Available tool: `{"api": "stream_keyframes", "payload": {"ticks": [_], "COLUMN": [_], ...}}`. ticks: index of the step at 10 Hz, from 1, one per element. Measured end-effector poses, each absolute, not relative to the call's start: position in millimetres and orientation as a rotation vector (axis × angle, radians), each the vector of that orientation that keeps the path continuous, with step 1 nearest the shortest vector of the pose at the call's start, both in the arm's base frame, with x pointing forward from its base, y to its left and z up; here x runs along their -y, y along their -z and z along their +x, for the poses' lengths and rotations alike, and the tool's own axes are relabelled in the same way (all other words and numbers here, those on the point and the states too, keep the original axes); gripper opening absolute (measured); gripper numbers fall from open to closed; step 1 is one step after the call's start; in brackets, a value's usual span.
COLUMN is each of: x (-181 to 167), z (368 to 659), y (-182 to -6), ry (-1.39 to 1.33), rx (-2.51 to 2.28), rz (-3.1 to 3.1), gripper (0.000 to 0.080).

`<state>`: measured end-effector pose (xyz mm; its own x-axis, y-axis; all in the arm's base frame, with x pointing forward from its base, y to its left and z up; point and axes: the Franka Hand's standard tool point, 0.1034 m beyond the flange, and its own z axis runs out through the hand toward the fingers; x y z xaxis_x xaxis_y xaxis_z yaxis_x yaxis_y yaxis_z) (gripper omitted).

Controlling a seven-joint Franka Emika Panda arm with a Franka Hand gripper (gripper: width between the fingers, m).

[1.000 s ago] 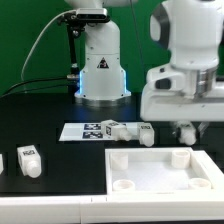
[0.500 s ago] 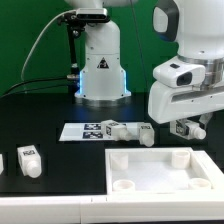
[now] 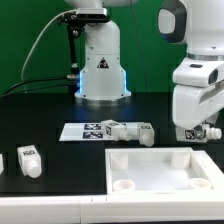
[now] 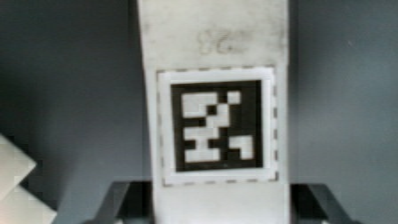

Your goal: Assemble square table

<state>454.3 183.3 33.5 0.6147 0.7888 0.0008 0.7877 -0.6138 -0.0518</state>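
The square table top (image 3: 150,158) lies flat at the front right, with round sockets at its corners. My gripper (image 3: 197,131) hangs just above the top's far right corner and is shut on a white leg (image 4: 217,60). In the wrist view the leg stands lengthwise between the dark fingers (image 4: 134,202), its square tag (image 4: 217,125) facing the camera. Two more legs (image 3: 118,129) (image 3: 147,133) lie on the marker board (image 3: 80,131). Another leg (image 3: 29,160) lies at the front left, and one more shows partly at the left edge (image 3: 2,162).
The arm's white base (image 3: 100,70) with cables stands at the back centre. A green wall is behind it. The table's white front edge (image 3: 50,205) runs along the bottom.
My gripper has moved toward the exterior view's right with the leg in it, from over the top's far edge to the right edge. The loose parts have not moved.
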Motion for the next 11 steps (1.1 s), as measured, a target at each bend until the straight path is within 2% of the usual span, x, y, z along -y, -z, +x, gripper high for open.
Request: {"api": "stream_keyframes", "payload": {"ticks": [4, 8, 10, 11], "x": [-189, -181, -190, -180], "z": [449, 451, 445, 443], "y": [-32.8, -30.5, -27.4, -25.4], "ry": [0.084, 0.053, 0.191, 0.23], "rx": [1.951, 2.2, 2.439, 2.512], "rz": [-2.465, -2.27, -2.055, -1.976], "gripper": [0.0285, 0.0285, 0.0285, 0.0285]}}
